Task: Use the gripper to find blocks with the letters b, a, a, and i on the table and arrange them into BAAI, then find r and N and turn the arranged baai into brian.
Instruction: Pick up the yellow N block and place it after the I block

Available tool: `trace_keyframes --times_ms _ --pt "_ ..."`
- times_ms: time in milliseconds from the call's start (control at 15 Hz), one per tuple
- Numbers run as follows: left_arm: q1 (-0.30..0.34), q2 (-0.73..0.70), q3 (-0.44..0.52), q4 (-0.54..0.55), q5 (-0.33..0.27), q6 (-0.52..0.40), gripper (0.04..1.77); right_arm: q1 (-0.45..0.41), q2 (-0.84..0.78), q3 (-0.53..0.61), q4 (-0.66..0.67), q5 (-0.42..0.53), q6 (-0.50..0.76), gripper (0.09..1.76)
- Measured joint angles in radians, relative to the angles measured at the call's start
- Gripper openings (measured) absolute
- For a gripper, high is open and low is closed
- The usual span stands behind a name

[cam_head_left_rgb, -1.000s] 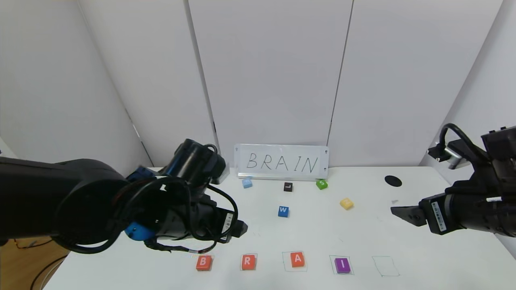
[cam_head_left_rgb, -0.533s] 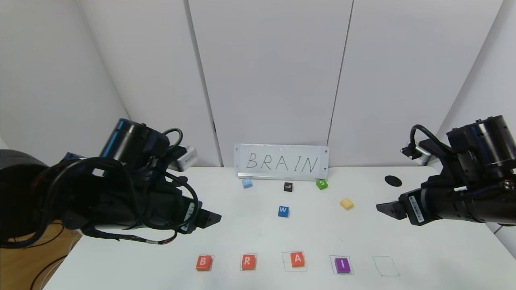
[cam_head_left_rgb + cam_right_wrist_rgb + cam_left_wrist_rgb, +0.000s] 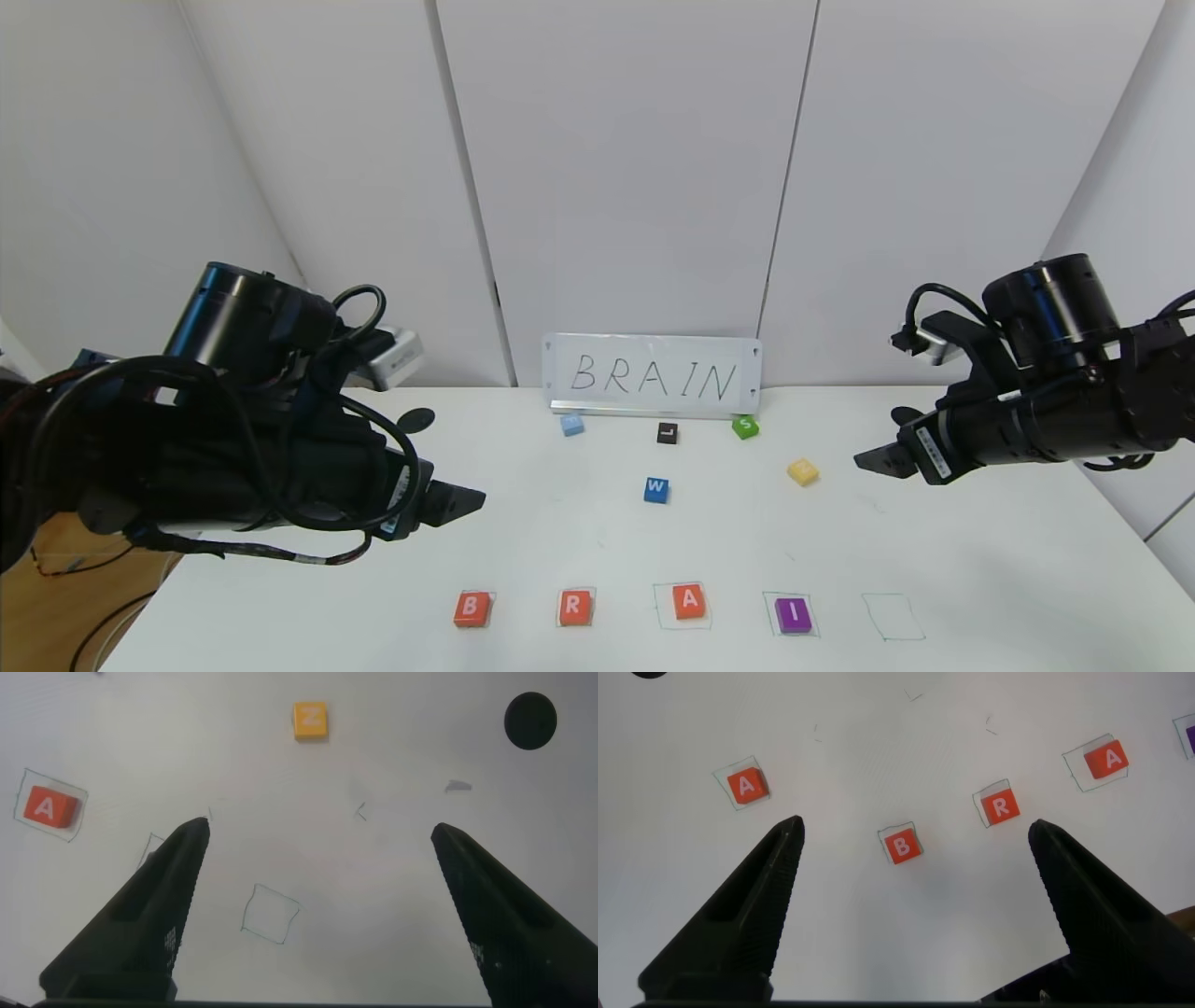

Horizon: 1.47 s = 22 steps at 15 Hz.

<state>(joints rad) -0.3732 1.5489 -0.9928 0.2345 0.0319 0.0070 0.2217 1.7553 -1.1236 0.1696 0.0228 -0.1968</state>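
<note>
The head camera looked forward and down at the tabletop (image 3: 980, 569) from far. Each wrist camera looked down between its own gripper fingers, much nearer. The left wrist view shared B (image 3: 900, 847), R (image 3: 999, 807) and A (image 3: 1106, 760) with the head view; the right shared N (image 3: 309, 720).

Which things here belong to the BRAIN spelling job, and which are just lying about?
Job: B, R, A, I, yellow N, empty outline, BRAIN sign, right gripper near N, left gripper hovering left.
Lying about: W, L, S, light-blue block, spare A.
</note>
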Motion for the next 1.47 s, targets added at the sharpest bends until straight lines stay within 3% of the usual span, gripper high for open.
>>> trace_keyframes --times_ms 400,733,1133,1467 --pt "0.024 -0.004 -0.013 0.001 -0.06 0.001 1.71 -0.024 0.167 -0.151 0.0 -0.002 0.006 1.71" --pt "0.026 -0.003 -0.022 0.0 -0.061 0.0 1.71 -0.036 0.346 -0.293 0.004 0.005 0.003 1.71" --pt "0.024 -0.004 -0.023 0.001 -0.061 0.002 1.72 -0.041 0.503 -0.521 0.234 0.006 0.001 1.71" --pt "0.008 -0.025 -0.017 0.024 -0.059 0.004 1.72 -0.029 0.586 -0.608 0.254 0.004 -0.006 1.71"
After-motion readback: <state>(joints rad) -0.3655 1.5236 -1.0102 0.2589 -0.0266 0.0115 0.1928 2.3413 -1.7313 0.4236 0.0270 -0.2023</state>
